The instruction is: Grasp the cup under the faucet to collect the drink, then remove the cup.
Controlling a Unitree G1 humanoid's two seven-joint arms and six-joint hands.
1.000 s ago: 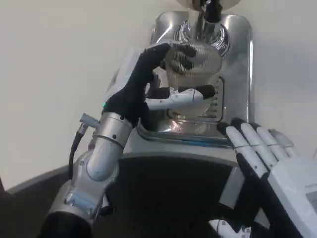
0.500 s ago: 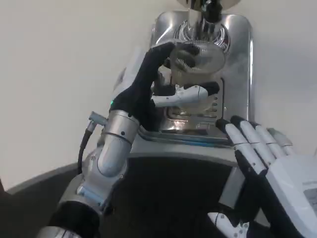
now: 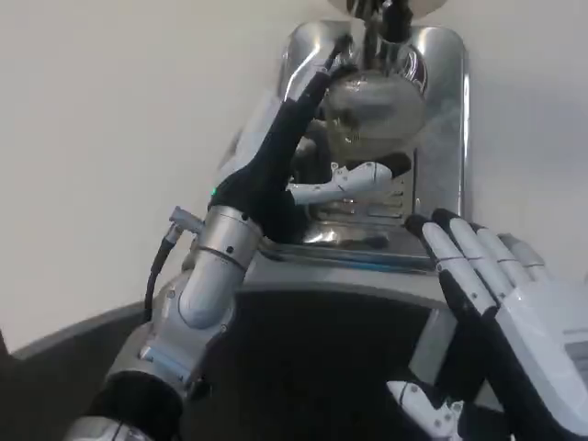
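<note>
The left hand is covering the near side of the cup, but its grip is open. The faucet and right hand are being cropped by the edges.

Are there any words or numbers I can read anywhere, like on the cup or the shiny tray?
None can be read.
cup: clear, no writing visible.
metal tray: only engraved swirls near the faucet, too blurred to read as letters.
left hand, which is open beside the cup: no label visible.
right hand: grey label partly visible, unreadable.
</note>
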